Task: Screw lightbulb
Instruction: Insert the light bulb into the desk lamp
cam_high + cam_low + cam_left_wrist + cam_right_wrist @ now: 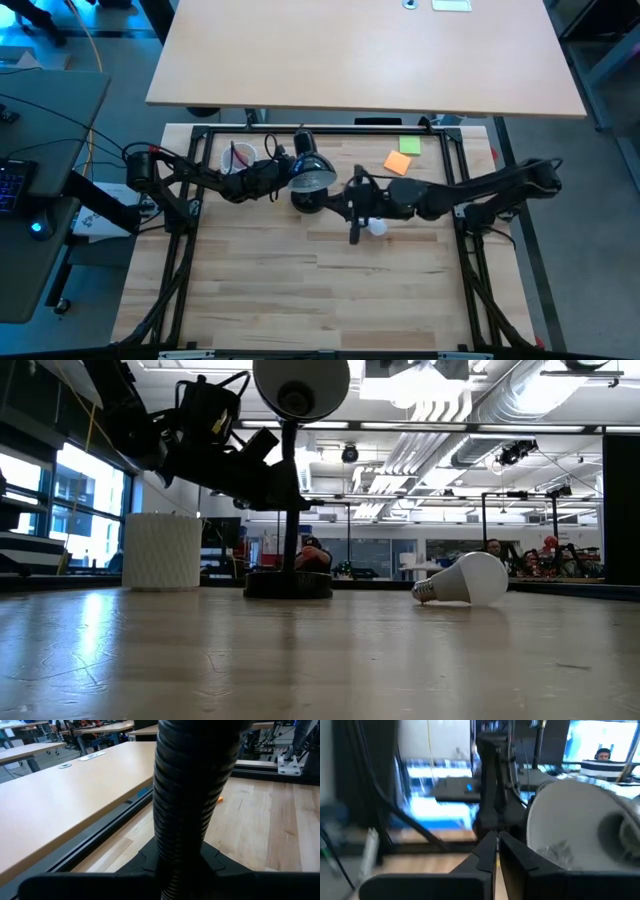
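No readable writing shows; the lightbulb (468, 580) lies on the table (320, 660).

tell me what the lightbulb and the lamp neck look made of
Lightbulb: matte white frosted globe, plastic or glass, hard to tell; short silvery threaded base, likely metal. Lamp neck: black ribbed flexible tube, probably plastic or rubber over metal, with a dull sheen.

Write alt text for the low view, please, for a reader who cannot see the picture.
A white lightbulb lies on its side on the wooden table, apart from the black lamp standing to its left. The left gripper holds the lamp's stem, and a white ribbed cup stands further left.
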